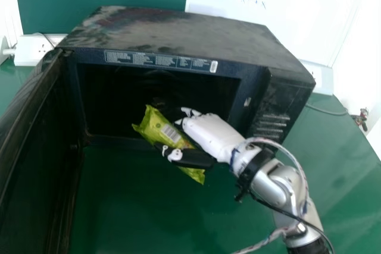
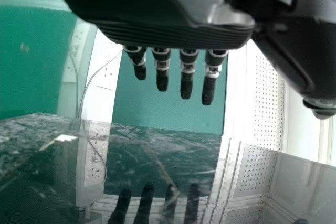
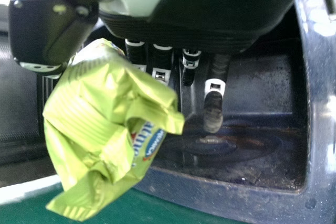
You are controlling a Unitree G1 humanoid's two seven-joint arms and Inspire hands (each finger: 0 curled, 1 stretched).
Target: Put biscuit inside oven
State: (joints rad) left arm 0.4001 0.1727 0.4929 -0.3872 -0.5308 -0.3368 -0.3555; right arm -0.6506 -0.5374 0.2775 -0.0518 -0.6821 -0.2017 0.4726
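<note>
Seen from the middle of the head view, daylight-pale brightness lies on the whiteboard (image 1: 274,22) at one o'clock and the white wall (image 1: 366,63) at two o'clock. The oven's door (image 1: 30,165), towards eight o'clock, is in deep shade, and its cavity (image 1: 113,99) is nearly black. Soft sheen spreads over the table (image 1: 351,165) at four o'clock; the right hand's (image 1: 211,135) shell is brightly lit. In the left wrist view, a glossy surface (image 2: 157,153) mirrors the left hand's (image 2: 157,14) dark fingers. In the right wrist view, highlights catch the wrapper's (image 3: 100,119) folds.
</note>
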